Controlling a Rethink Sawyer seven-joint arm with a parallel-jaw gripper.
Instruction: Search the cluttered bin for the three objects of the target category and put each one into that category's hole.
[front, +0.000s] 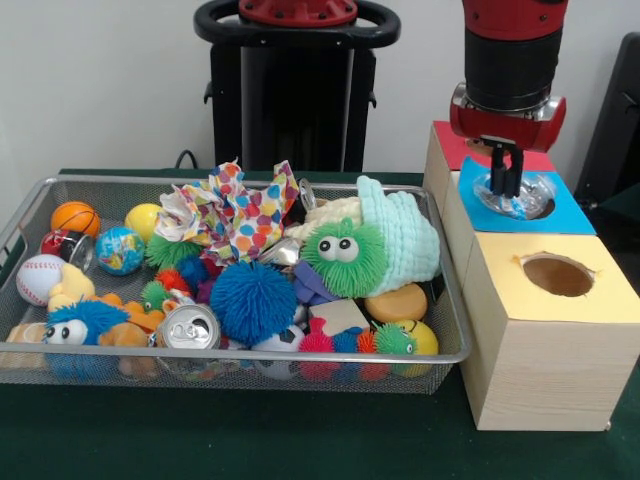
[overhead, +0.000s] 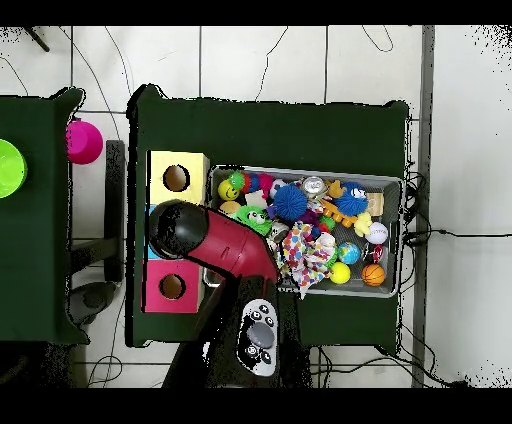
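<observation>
Figure: sorting in progress, read left to right in the front view. At left and centre, the wire-mesh bin (front: 440, 300) holds the clutter loosely heaped, so soft things ride on hard ones: a stitched baseball (front: 38, 278), a small orange basketball (front: 75, 217), a globe-printed ball (front: 120, 250), a dented drink can (front: 190, 328) lying with its top toward the camera, a blue spiky rubber ball (front: 252, 301), crumpled polka-dot paper (front: 235, 212), and a green fuzzy toy with googly eyes (front: 343, 258) leaning on a mint quilted cloth (front: 405, 240). The open mesh lets each be seen from the side.

At right stand three pale wooden boxes in a row, each capped in one colour so that a category maps to a hole: yellow box (front: 555, 330) nearest, blue box (front: 520, 205) behind it, red box (front: 450, 150) farthest.

My gripper (front: 505, 185) hangs straight down over the blue box's hole, fingers pinched on a clear, crinkled, glassy-looking object (front: 515, 197) sitting at the opening; I judge this to be the release step. The overhead view hides the blue box under my arm (overhead: 215, 245).
</observation>
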